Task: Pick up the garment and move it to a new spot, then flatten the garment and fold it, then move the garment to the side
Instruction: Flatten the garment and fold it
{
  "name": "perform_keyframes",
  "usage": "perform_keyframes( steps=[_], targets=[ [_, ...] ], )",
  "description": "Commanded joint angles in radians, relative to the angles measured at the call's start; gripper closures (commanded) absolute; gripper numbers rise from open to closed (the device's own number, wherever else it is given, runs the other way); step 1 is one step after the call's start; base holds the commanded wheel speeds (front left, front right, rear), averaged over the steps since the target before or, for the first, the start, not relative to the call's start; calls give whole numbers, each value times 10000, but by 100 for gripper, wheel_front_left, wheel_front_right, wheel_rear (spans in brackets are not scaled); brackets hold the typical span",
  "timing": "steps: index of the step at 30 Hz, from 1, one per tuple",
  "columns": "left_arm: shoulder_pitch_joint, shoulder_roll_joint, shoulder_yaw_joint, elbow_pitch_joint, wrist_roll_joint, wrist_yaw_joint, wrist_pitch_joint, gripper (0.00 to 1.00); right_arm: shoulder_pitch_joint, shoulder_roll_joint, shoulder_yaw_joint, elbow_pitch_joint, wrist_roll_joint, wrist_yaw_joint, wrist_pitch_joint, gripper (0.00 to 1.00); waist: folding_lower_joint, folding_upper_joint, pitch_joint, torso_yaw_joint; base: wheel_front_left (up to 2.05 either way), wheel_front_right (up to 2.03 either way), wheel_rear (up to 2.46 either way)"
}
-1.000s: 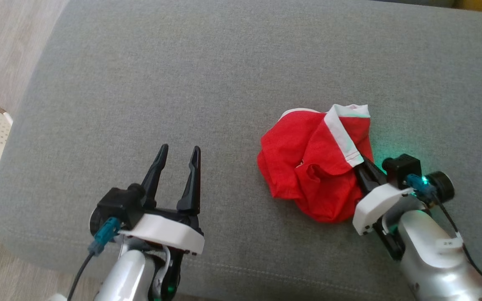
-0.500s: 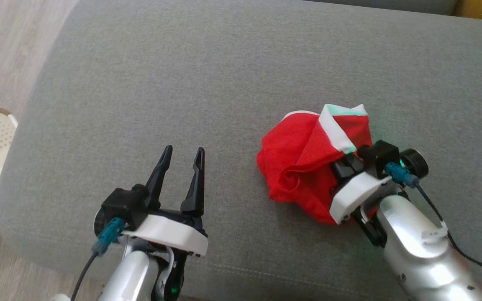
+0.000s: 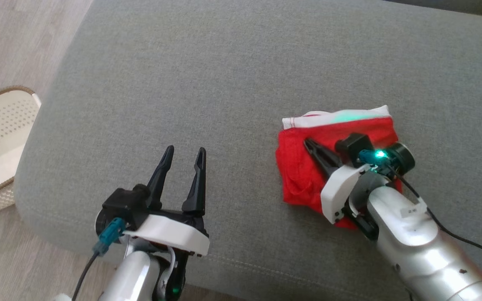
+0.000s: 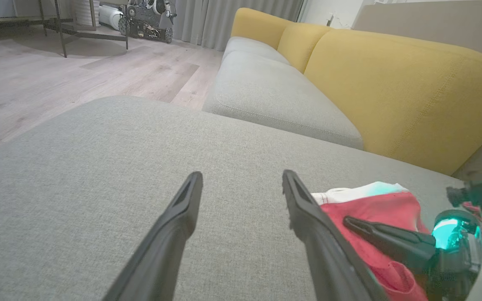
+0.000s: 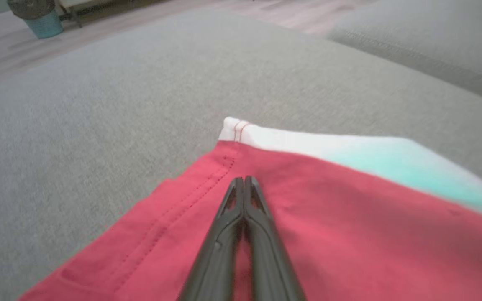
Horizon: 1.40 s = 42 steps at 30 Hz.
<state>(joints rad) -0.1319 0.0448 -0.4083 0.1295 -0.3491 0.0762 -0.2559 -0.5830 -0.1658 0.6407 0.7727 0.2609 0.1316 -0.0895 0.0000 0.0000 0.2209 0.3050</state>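
1. Garment (image 3: 297, 175): red with a white band, right of centre frame on grey cushion (image 3: 182, 83).
2. Right gripper (image 3: 308, 143): fingers pressed together over the garment; fabric contact unclear.
3. Left gripper (image 3: 185, 149): spread, lower left, empty.

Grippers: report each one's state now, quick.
Left gripper: open, empty, above the grey fabric cushion.
Right gripper: shut, nothing visibly pinched, over the red cloth garment with a white band.

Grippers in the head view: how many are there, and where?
2. The left gripper is at the lower left, open, over the grey cushion. The right gripper is at the right, shut, over the red garment.
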Motion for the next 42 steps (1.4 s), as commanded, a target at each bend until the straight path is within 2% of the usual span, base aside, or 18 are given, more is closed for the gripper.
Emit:
perform_keyframes(
  steps=[1,7,11,19,25,31,32,33,34,42],
  targets=[
    [-426,54,310,-374,-65,53,-59,0,-221,63,383,38,251,-9,172,100,0,0,10,11,0,0,0],
    [-420,54,387,-346,-32,61,-59,0,-323,139,735,262,625,-9,-206,100,0,0,-100,-279,0,0,0],
    [-405,54,502,-336,81,29,-59,0,-474,148,373,256,765,-9,-921,100,0,0,-313,-688,0,0,0],
    [-291,54,987,-411,314,-25,-59,0,-60,-136,-1661,-564,150,-9,-1645,100,0,0,-764,-1685,0,0,0],
    [-80,54,1348,-558,482,-82,-59,0,1124,-391,-3403,-2235,-1223,-9,-1707,100,0,0,-1043,-2355,0,0,0],
    [208,54,1659,-570,493,-120,-59,0,2670,-102,-4948,-3968,-2478,-9,-1674,100,0,0,-1273,-2840,0,0,0],
    [274,54,1676,-547,516,-148,-59,0,2912,-10,-5156,-4196,-2662,-9,-1662,71,0,0,-1304,-2890,0,0,0],
    [338,54,1702,-523,548,-172,-59,0,3135,89,-5359,-4419,-2852,-9,-1661,22,0,0,-1334,-2933,0,0,0],
    [398,54,1736,-504,565,-189,-59,0,3347,196,-5532,-4614,-3006,-9,-1661,0,0,0,-1357,-2963,0,0,0],
    [791,54,1887,-566,625,-148,-59,0,4354,735,-6206,-5461,-3701,-9,-1645,0,0,0,-1480,-3058,0,0,0]
  ],
)
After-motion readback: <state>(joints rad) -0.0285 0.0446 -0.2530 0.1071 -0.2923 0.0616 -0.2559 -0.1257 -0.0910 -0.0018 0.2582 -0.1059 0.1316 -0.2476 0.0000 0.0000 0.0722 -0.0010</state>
